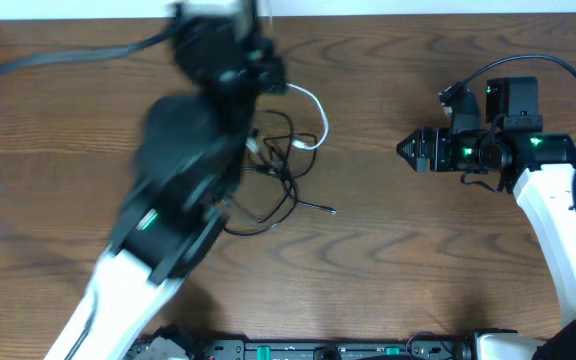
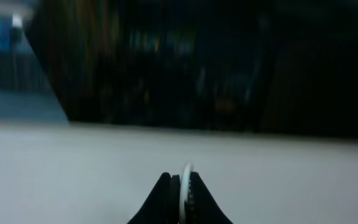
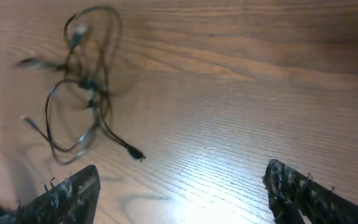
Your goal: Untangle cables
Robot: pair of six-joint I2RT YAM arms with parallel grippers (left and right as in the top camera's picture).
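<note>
Found the left gripper (image 2: 180, 182) with jaws closed tight on the white cable (image 1: 323, 120), a sliver of white showing pinched between them in the left wrist view. Traced that cable, from overhead, out from under the blurred left arm (image 1: 178, 190) in an arc to the right and back down above the black cables (image 1: 280, 172). Noted those lying in loose crossed loops on the counter (image 1: 418, 270) near its middle, one plug end (image 1: 332, 210) trailing out toward the right. Saw the right gripper (image 3: 182, 169) with jaws spread wide and holding nothing, well apart from the heap and to its right. Judged the task only just under way: one stretch of the white cable taken up, its lower part hanging free above the black loops, yet the black ones not separated from each other. Could not tell, through the blur, how many black cords there were or where exactly they crossed. Reckoned the remaining work as laying the white one down, then parting and laying out the black.
</note>
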